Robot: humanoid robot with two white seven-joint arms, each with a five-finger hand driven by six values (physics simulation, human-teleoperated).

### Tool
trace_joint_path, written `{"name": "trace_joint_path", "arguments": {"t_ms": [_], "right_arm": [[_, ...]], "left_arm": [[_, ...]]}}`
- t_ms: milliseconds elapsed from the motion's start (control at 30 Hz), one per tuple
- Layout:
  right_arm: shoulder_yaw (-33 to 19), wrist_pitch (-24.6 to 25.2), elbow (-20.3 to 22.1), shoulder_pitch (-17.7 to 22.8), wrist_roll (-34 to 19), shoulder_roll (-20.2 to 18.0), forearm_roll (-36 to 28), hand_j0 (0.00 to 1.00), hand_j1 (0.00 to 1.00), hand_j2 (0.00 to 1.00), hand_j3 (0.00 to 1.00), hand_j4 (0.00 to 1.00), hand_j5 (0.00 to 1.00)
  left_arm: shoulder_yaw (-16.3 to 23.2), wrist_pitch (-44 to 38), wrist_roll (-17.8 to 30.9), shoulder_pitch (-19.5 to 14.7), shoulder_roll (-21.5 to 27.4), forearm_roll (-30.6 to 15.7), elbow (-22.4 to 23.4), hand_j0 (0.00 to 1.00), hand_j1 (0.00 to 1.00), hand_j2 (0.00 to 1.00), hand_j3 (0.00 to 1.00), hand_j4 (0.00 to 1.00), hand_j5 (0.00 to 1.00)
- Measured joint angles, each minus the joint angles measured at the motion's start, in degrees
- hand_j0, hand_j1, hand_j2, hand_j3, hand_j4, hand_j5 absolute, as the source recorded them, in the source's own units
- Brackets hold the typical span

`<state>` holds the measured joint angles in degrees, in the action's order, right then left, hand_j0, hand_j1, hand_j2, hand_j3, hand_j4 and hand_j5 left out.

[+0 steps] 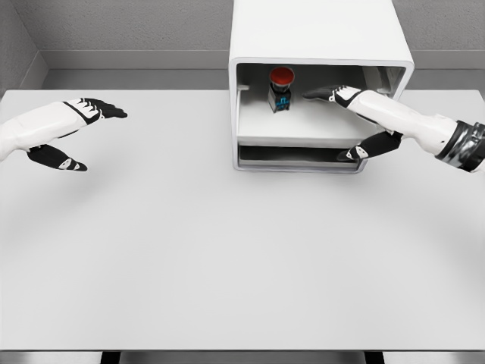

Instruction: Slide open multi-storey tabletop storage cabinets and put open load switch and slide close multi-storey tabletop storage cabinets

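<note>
A white storage cabinet stands at the back of the table, its upper compartment open toward me. Inside it, on the pulled-out white shelf, stands the load switch, a small dark body with a red round cap. My right hand reaches into that compartment from the right, fingers spread and holding nothing, its fingertips a short way right of the switch and its thumb down by the shelf's front. My left hand hovers open over the table's left side, far from the cabinet.
A lower drawer slot shows as a dark gap beneath the shelf. The white table stretches wide in front of the cabinet. Grey walls close in behind and at the left.
</note>
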<state>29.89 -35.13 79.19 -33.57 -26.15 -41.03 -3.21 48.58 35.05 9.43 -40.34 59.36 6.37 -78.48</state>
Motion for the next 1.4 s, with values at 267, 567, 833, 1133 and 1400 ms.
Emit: {"name": "trace_joint_path", "arguments": {"t_ms": [267, 567, 833, 1133, 1400], "right_arm": [[-0.3, 0.0, 2.4, 0.4, 0.2, -1.6, -0.2, 1.0, 1.0, 1.0, 1.0, 1.0, 1.0], [-0.5, 0.0, 4.9, 1.7, 0.7, -5.1, -0.6, 1.0, 1.0, 1.0, 1.0, 1.0, 1.0], [-0.2, 0.0, 5.3, 1.4, 0.8, -5.5, -0.9, 1.0, 1.0, 1.0, 1.0, 1.0, 1.0], [0.5, 0.0, 2.6, 0.2, 0.5, -3.2, -0.5, 1.0, 1.0, 1.0, 1.0, 1.0, 1.0], [0.6, 0.0, 2.3, 0.2, 0.2, -1.7, -0.1, 1.0, 1.0, 1.0, 1.0, 1.0, 1.0]], "left_arm": [[0.0, 0.0, 0.4, 0.0, 0.1, 0.0, 0.0, 1.0, 1.0, 1.0, 1.0, 1.0, 1.0], [-0.1, 0.0, 0.8, 0.0, 0.1, 0.0, 0.0, 1.0, 1.0, 1.0, 1.0, 1.0, 1.0], [-0.6, 0.0, 1.2, 0.1, 0.2, -0.1, 0.0, 1.0, 1.0, 1.0, 1.0, 1.0, 1.0], [-0.9, 0.0, 1.9, 0.1, 0.2, -0.2, 0.1, 1.0, 1.0, 1.0, 1.0, 1.0, 1.0], [-0.9, 0.0, 2.2, 0.1, -0.1, -0.1, 0.2, 1.0, 1.0, 1.0, 1.0, 1.0, 1.0]]}}
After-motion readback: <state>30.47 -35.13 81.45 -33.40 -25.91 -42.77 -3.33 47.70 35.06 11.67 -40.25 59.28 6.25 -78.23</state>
